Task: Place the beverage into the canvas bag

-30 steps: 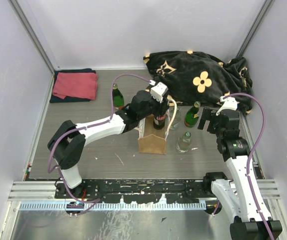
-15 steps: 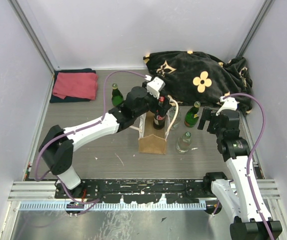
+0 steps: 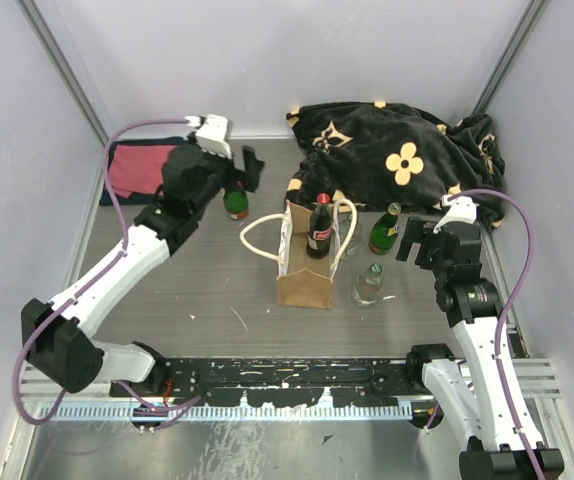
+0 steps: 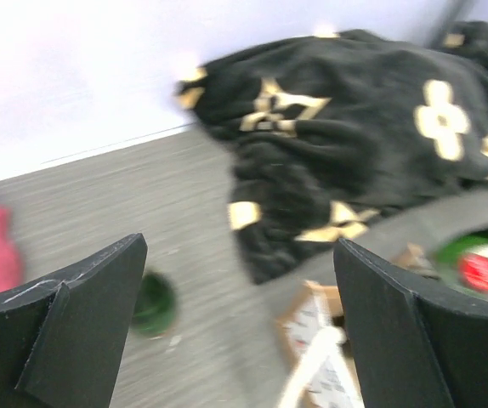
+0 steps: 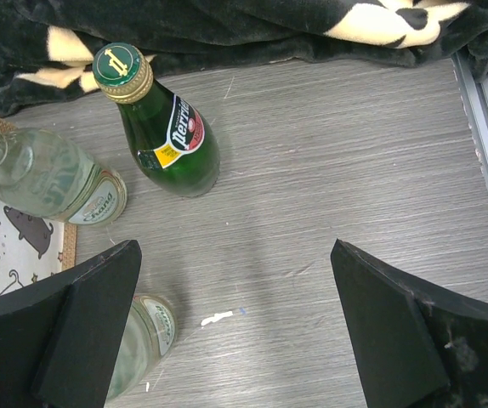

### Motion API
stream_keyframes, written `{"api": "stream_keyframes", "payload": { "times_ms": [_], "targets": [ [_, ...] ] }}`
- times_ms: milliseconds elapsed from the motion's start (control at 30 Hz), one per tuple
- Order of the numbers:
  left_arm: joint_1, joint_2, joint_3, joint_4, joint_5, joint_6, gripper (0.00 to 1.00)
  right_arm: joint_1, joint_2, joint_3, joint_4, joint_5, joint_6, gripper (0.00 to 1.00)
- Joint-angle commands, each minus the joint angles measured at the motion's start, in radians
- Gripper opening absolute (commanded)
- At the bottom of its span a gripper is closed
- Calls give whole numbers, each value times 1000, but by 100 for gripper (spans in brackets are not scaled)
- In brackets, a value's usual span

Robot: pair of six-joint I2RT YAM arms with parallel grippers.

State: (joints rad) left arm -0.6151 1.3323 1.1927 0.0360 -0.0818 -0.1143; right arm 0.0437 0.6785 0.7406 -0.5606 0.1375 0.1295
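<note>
Standing upright inside the canvas bag, the beverage, a dark bottle with a red cap, is being propped by the bag's walls, its neck rising between the cream handles. The left gripper is being held spread and empty near a green bottle, well apart from the bag, probably so that nothing is being knocked. The right gripper is being held wide apart, empty, beside a Perrier bottle, likely out of the way.

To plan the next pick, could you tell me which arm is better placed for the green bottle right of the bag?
Right. The right gripper hangs open just beside that green bottle; the left gripper is across the bag, near the red towel.
</note>
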Motion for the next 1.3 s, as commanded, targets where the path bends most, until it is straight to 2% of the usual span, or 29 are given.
{"api": "stream_keyframes", "payload": {
  "times_ms": [0, 200, 400, 733, 867, 967, 1067, 1233, 1267],
  "targets": [
    [167, 56, -40, 23, 20, 16, 98, -4, -5, 13, 33, -3, -3, 100],
    [257, 186, -54, 159, 69, 46, 98, -4, 4, 15, 32, 1, -7, 100],
    [264, 266, -74, 263, 108, 21, 98, -4, 17, 21, 28, 4, -11, 100],
    [263, 413, -132, 442, 90, 49, 100, -4, 37, 27, 31, 1, -14, 100],
    [264, 471, -113, 485, 80, 59, 95, -4, 41, 19, 38, -7, 4, 100],
    [264, 502, -106, 515, 75, 52, 85, -4, 42, 15, 42, -9, 13, 100],
    [264, 514, -108, 550, 69, 45, 59, -4, 42, 13, 39, -9, 16, 100],
    [264, 494, -117, 566, 77, 36, 4, -4, 40, 15, 35, -10, 22, 100],
    [264, 483, -119, 561, 81, 37, 0, -4, 40, 16, 34, -10, 25, 100]
  ]
}}
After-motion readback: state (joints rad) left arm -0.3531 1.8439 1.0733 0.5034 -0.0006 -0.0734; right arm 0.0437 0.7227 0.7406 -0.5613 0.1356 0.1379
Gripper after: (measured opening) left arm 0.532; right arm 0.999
